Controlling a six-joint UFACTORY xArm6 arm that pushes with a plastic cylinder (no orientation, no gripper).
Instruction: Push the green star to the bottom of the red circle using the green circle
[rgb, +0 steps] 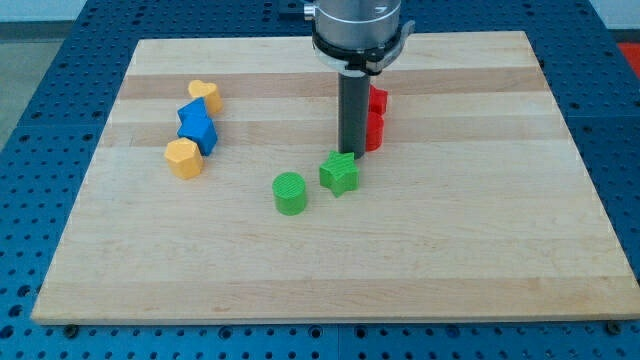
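The green star (340, 173) lies near the board's middle. The green circle (290, 193) sits just to its lower left, a small gap apart. Two red blocks stand right of the rod, one (378, 101) above the other (374, 130); the rod hides part of both and I cannot tell which is the circle. My tip (352, 152) is at the star's upper right edge, touching or nearly touching it, and just left of the lower red block.
At the view's left, a yellow heart (205, 95), two blue blocks (197, 125) and a yellow hexagon (184, 158) form a slanted row. The wooden board (500, 250) lies on a blue perforated table.
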